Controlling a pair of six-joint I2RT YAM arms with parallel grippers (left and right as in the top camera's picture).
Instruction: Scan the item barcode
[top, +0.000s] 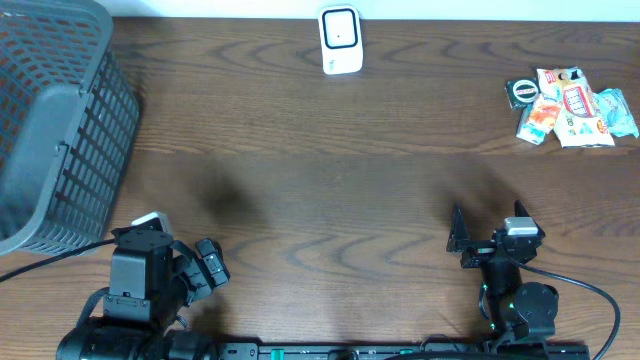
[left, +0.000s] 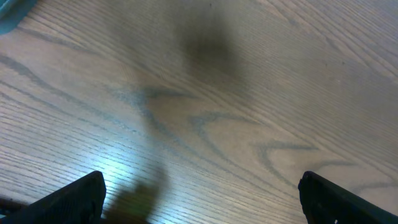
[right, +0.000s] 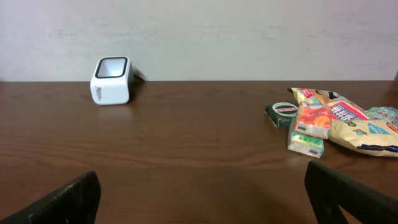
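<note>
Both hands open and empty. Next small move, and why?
Probably reach the right hand forward-right toward the pile of colourful snack packets: it is open, empty and on their side; nothing is yet held to show the white box-shaped scanner.

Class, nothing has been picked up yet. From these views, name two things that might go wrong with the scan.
1. The packets overlap in a pile, so the right end effector, now open, may grab two or drag neighbours.
2. No barcode shows on any packet, so the picked one might face the scanner the wrong way and need turning.
</note>
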